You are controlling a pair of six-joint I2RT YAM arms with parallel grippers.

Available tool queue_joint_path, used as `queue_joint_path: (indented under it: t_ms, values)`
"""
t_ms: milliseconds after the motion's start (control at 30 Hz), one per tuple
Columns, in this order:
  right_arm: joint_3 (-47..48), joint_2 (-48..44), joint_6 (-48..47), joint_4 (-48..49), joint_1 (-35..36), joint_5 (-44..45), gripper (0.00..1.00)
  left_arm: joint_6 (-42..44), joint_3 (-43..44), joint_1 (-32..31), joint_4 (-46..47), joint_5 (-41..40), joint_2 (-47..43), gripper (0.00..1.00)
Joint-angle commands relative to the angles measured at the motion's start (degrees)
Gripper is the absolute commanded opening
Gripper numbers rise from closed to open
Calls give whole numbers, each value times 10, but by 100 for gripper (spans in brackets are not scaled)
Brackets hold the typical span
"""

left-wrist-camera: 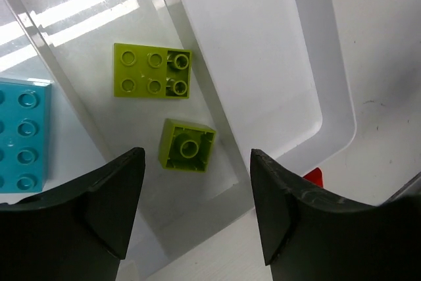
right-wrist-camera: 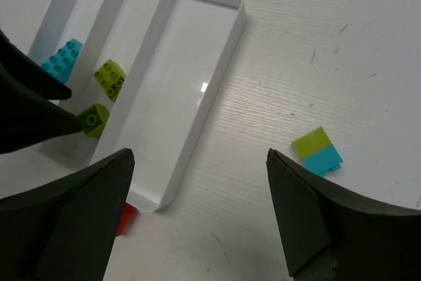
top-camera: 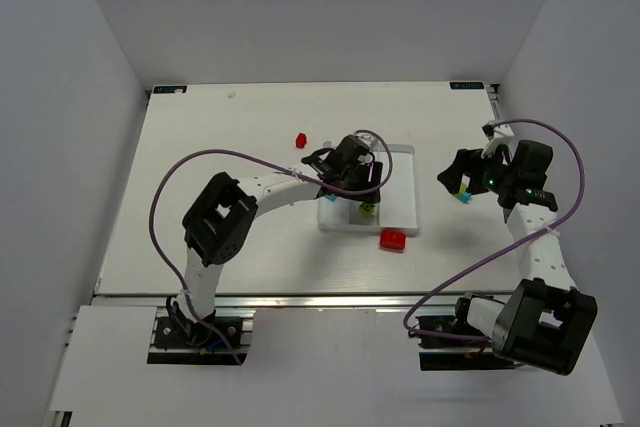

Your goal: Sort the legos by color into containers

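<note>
white tray [right-wrist-camera: 191,64], white table [top-camera: 200,147], two lime bricks [left-wrist-camera: 151,70], one cyan brick [left-wrist-camera: 23,136], red bricks [top-camera: 393,239] (also a lime-and-cyan pair [right-wrist-camera: 317,151]).

Two lime legos [left-wrist-camera: 152,70] middle compartment [right-wrist-camera: 128,24], cyan lego [left-wrist-camera: 23,135] neighbouring one; red legos [top-camera: 393,239], lime-cyan stack [right-wrist-camera: 317,151] outside tray [right-wrist-camera: 233,27].

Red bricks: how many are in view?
2. The far red brick lies on the table by the tray's far left corner; the near red brick lies just off its near edge. The left arm may hide others.
</note>
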Motion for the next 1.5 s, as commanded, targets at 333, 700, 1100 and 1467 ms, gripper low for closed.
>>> queue_joint_path:
  t_ms: [333,700,1100,1467]
  values:
    - [148,142,-343,-160,-2,98,87,153,-115,21,-36,-120,-287,13]
    - [254,299,-573,-296,-7,65,85,241,-289,32,-7,-282,-484,88]
    - [248,360,-593,-288,-18,95,82,252,-310,32,7,-290,-496,92]
    - [213,375,-587,-243,-31,99,82,254,-314,32,11,-297,-498,92]
